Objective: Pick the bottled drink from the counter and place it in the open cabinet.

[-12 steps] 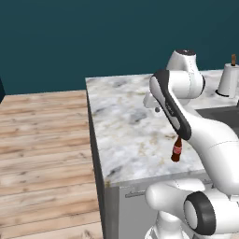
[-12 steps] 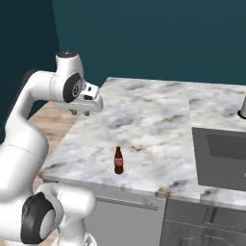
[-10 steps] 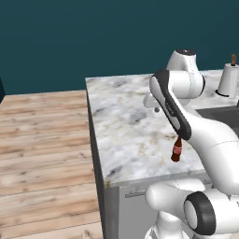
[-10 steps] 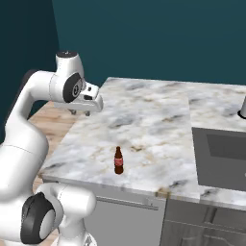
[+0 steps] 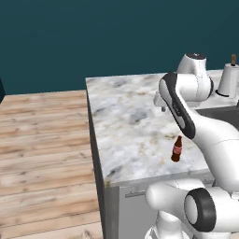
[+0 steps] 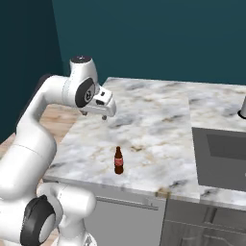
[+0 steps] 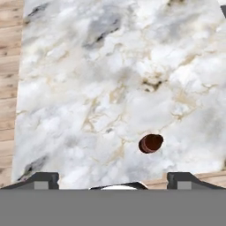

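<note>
I'm on the reach: my gripper [image 6: 105,113], jaws spread and empty, hangs above the bottled drink [image 6: 118,161], upright at lower centre near the counter [image 6: 158,125] edge, so next I descend

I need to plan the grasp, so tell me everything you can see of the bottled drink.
The bottled drink is a small dark brown bottle, seemingly glass, with a red label and a narrow neck. It stands upright on the marbled counter, near its front edge, touching nothing else. The gripper hangs above and apart from it. The hand view looks down on its round brown top.
</note>
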